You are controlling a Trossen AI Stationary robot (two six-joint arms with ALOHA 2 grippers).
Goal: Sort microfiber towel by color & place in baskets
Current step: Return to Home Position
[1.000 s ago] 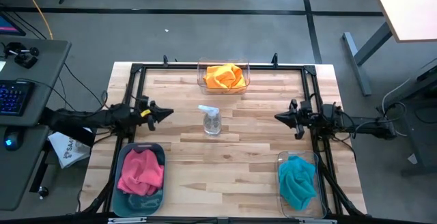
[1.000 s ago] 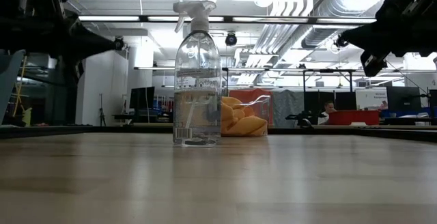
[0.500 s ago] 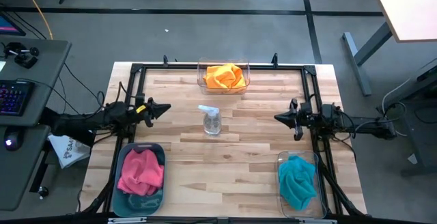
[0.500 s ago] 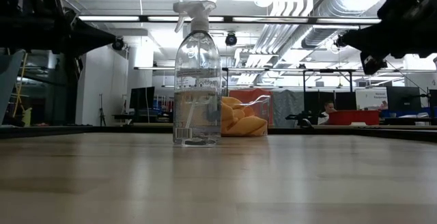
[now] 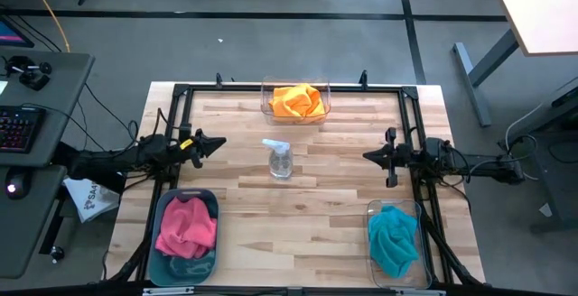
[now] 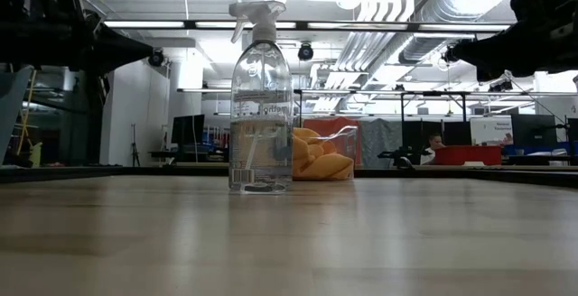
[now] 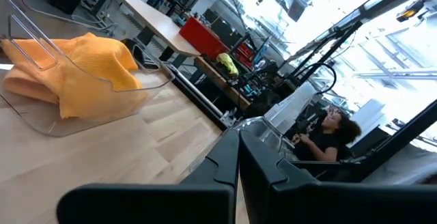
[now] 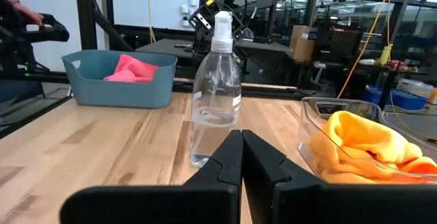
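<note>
Pink towel is sitting in the teal basket, orange towel and blue-green towel in clear baskets. Left gripper and right gripper are hovering pinched shut, empty. Probably soft and floppy; grab a raised fold.

Robotics lab: exposed ducts, workbenches

The right gripper, fingers pressed together, faces a clear plastic spray bottle upright on the wooden bench; beyond, a teal plastic tub holds a pink cloth.
</note>
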